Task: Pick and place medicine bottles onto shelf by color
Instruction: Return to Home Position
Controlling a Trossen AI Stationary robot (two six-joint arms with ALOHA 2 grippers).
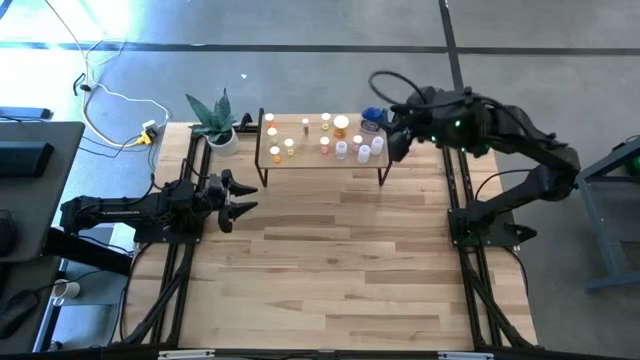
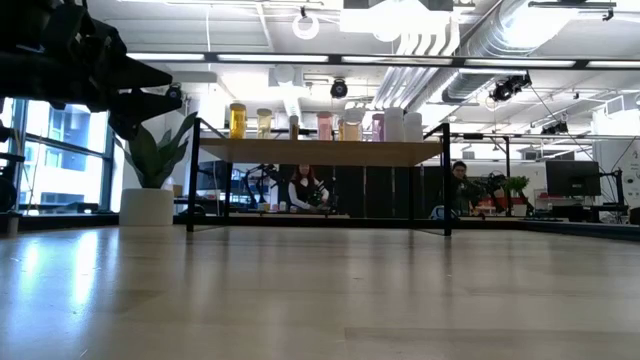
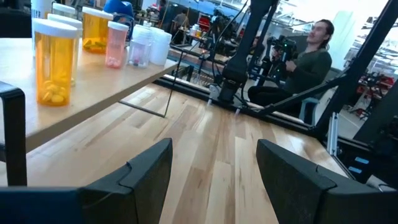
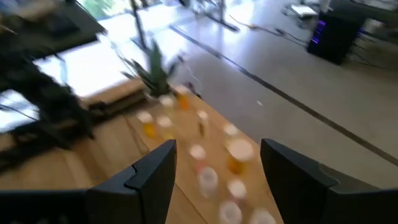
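The shelf (image 1: 320, 150) stands at the table's far edge on thin dark legs, with several medicine bottles standing upright on it. Yellow and orange ones (image 1: 275, 152) are at its left, white and pink ones (image 1: 365, 152) at its right, and a blue one (image 1: 372, 118) at the far right corner. My left gripper (image 1: 246, 197) hangs low at the table's left side, level, open and empty (image 3: 214, 174); it points toward the right, past the shelf's near left corner. My right gripper (image 1: 398, 142) hovers above the shelf's right end, open with nothing between its fingers (image 4: 214, 180).
A potted green plant (image 1: 218, 125) stands just left of the shelf. The bare wooden tabletop (image 1: 330, 260) stretches from the shelf to the near edge. In the room beyond the table sit two people (image 2: 305, 188) (image 3: 311, 62).
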